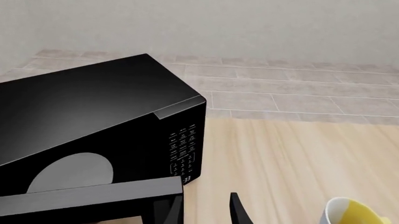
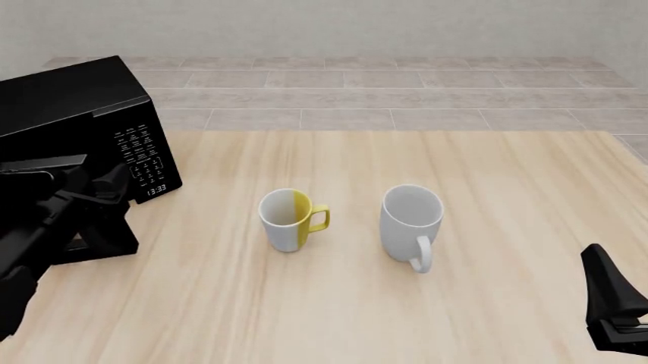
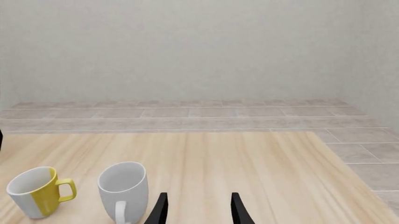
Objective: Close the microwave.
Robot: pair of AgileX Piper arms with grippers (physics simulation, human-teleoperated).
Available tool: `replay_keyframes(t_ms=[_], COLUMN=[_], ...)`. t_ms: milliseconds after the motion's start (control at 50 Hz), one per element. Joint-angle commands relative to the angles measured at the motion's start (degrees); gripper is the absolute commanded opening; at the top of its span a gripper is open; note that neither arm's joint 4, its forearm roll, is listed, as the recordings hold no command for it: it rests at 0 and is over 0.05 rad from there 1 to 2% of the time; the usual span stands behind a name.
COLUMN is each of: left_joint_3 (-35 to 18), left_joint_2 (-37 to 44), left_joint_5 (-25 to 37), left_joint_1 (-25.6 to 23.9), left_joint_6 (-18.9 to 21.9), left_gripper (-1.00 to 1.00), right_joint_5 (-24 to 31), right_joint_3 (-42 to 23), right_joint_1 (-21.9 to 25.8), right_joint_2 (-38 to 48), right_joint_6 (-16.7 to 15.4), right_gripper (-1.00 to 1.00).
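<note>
- Pale wooden table (image 2: 405, 318): carrying everything, tiled floor beyond.
- Large glossy black box microwave (image 2: 71, 106): at about 10 o'clock on the table in the front view, keypad face turned toward the mugs, clock lit. Dark door (image 1: 93, 198) swung out, long edge running flat across the left wrist view, grey round plate (image 1: 72, 172) showing in the cavity behind it.
- Left gripper (image 1: 207, 210): right at the door's free end, fingers parted, nothing held; door lying at roughly 9 o'clock from the jaws, touching or just short, cannot tell. Clearly the nearer arm; push toward the cavity looks like the closing move.
- Right gripper (image 3: 196, 207): at 4 o'clock, well apart from the oven, fingers parted, empty.
- White mug (image 2: 412, 220) and yellow-and-white mug (image 2: 288, 220): mid-table, out of the door's swing.
</note>
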Motion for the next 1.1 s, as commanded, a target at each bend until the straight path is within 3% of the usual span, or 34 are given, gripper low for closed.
replay_keyframes(t_ms=[20,400,1100], left_joint_3=[-3.9,-10.4,-23.0], left_joint_2=[6.1,12.4,21.4], left_joint_5=[2.3,3.6,10.7], left_joint_1=[5.8,9.8,10.7], left_joint_6=[3.9,3.4,1.1], left_gripper=[1.00,1.00,1.00], right_joint_5=[-0.1,-0.2,-0.3], right_joint_3=[0.0,0.0,0.0], right_joint_1=[-0.1,0.2,0.0], right_joint_2=[0.0,0.0,0.0], right_joint_6=[0.1,0.1,0.1], right_gripper=[1.00,1.00,1.00])
